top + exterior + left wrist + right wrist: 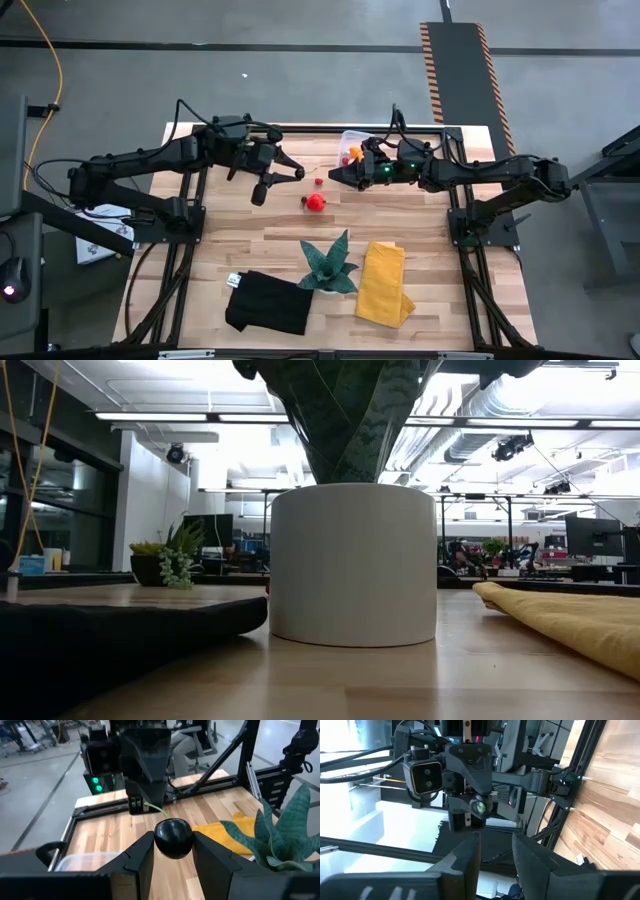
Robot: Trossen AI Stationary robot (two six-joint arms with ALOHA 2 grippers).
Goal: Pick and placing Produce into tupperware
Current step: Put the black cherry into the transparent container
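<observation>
The teal spiky-leaved plant in its white round pot (328, 265) stands at the near middle of the pale wooden slatted table (240, 235). From table height that pot fills the middle of the scene and hides the work behind it. A folded yellow cloth (383, 285) lies just beside the plant on one side and a crumpled black cloth (268, 303) on the other. A small leafy green plant in a dark pot (170, 560) shows only low down, past the black cloth.

Both arms reach in over the far half of the table and face each other nose to nose. The left gripper (173, 842) is clamped on a dark, glossy, ball-shaped toy piece of produce (173, 836), held up off the wood. A thin green stem runs from it toward the right gripper (335, 175); I cannot tell whether they touch. The right gripper's fingers (470, 855) stand a little apart with nothing between them.

The small clear plastic tub with rounded corners (350, 136) sits at the far edge, partly covered by the right arm. Tiny orange and red pieces (354, 153) show in it. On the bare wood between the two grippers lie a round red toy fruit (314, 202) and, near it, a much smaller red piece (319, 182).
</observation>
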